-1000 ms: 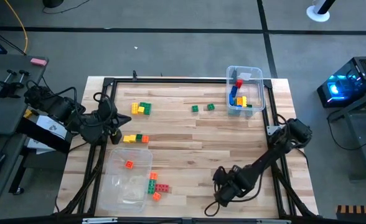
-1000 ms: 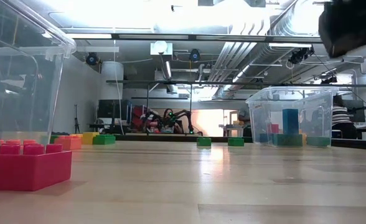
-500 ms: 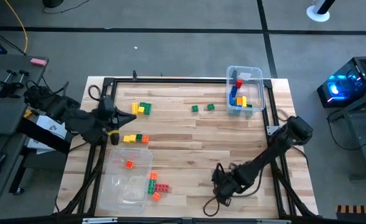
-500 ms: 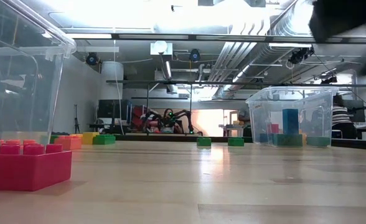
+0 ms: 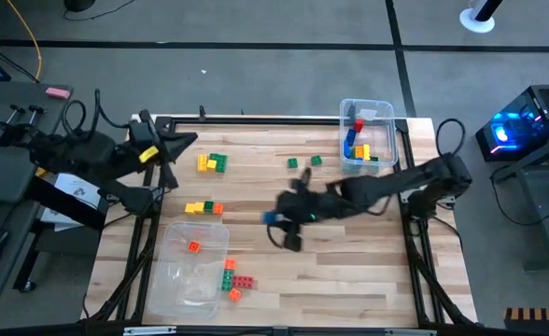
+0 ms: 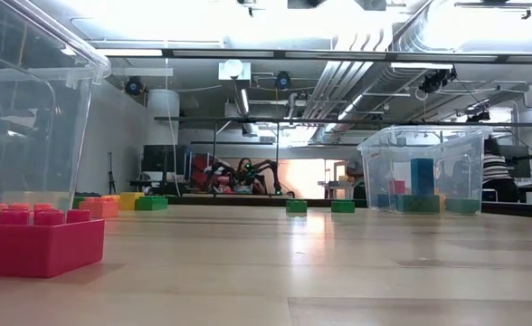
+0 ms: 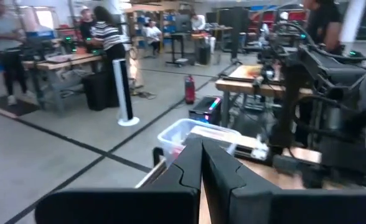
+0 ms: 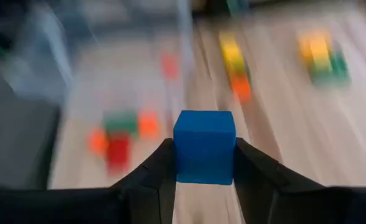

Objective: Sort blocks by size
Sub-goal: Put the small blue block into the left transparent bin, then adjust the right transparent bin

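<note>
Right gripper [image 5: 273,218] clamps a small blue block [image 8: 204,147] mid-counter, with the near-left bin [image 5: 192,271] of short blocks to its left and nearer; left gripper [image 5: 189,140], fingers pressed together, hangs at the far-left counter [image 5: 349,271] edge.

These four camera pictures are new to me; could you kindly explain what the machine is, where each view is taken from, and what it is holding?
It is a robot with two dark arms at a wooden table. One camera looks straight down, one sits at table height, and one rides on each wrist. The right gripper, over mid-table, pinches a small blue block between its fingers. The left gripper is shut and empty at the far left corner. Loose blocks lie on the wood. A clear bin at the far right holds some, and a second bin sits near the left.
</note>
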Controlling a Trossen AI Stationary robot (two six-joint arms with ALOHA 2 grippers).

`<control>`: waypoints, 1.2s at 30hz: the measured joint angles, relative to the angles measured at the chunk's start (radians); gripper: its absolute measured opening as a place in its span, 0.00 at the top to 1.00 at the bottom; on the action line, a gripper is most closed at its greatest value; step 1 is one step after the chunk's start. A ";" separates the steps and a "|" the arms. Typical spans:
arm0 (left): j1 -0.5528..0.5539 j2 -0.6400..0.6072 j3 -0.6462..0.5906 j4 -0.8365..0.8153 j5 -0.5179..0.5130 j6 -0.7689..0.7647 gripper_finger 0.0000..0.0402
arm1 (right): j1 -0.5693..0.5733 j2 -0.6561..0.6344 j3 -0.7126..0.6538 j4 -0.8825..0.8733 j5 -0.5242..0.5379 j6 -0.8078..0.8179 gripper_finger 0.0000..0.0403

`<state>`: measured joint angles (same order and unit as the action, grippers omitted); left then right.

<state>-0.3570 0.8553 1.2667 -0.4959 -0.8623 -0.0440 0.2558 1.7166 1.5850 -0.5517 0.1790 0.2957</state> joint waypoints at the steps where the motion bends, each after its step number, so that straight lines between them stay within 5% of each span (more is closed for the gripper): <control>1: 0.011 0.000 0.000 -0.001 0.000 -0.010 1.00 | -0.018 0.027 0.021 0.067 -0.026 -0.041 0.71; 8: 0.050 0.021 0.000 -0.005 0.020 -0.062 1.00 | -0.073 0.323 0.293 0.267 -0.199 -0.185 0.71; 16: 0.050 0.036 0.000 -0.004 0.032 -0.167 1.00 | -0.054 0.638 0.651 0.256 -0.308 -0.140 0.71; 19: 0.050 0.036 0.000 -0.005 0.046 -0.196 1.00 | -0.048 0.702 0.745 0.204 -0.305 -0.072 0.59; 26: 0.050 0.036 0.000 -0.006 0.048 -0.189 1.00 | -0.053 0.704 0.770 0.084 -0.308 -0.094 0.20; 36: 0.139 0.036 0.000 -0.018 -0.004 -0.089 0.99 | -0.169 0.514 0.758 -0.232 -0.170 -0.274 0.20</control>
<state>-0.2178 0.8910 1.2671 -0.5143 -0.8665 -0.1328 0.0870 2.2310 2.3428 -0.7838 0.0090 0.0213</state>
